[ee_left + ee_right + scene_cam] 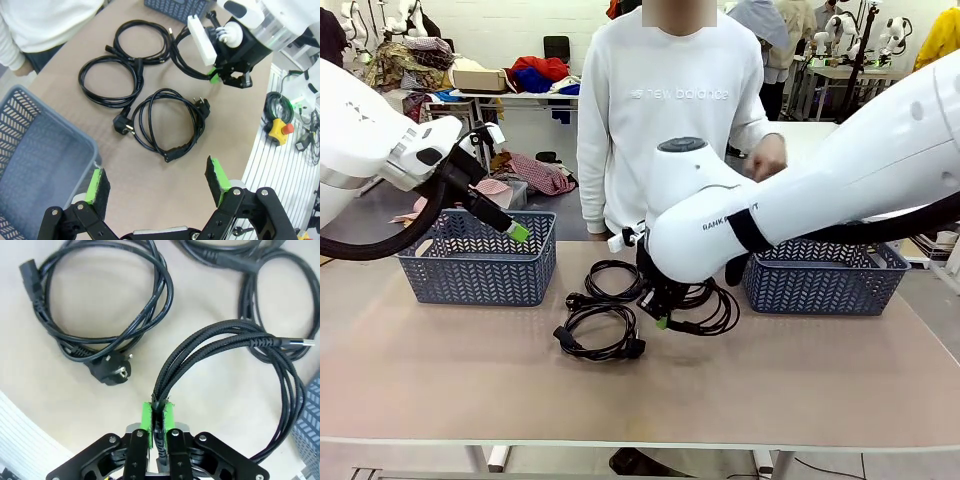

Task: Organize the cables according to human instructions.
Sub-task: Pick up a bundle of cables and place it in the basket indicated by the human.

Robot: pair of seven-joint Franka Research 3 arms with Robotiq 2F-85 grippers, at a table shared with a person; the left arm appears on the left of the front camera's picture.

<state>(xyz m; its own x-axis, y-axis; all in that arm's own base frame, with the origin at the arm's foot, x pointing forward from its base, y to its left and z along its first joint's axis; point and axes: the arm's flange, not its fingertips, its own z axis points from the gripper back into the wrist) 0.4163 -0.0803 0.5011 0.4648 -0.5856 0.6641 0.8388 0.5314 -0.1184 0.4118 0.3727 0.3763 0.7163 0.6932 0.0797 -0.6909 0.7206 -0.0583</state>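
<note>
The tan table [440,370] spans the front view, with a person [665,120] in a white sweatshirt standing at its far edge. Two blue-grey mesh baskets sit on it, the left basket [470,272] and the right basket [820,288]. The cables [605,335] lie between them in black coils. At the table's middle the right gripper [157,422] is pressed together, pinching a braided cable [200,347]. The left gripper [156,172], spread and empty, hangs by the left basket's rim.

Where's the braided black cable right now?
Front view: the braided cable sits near the table's middle, just left of the right basket, pinched in the right gripper's fingers.
</note>
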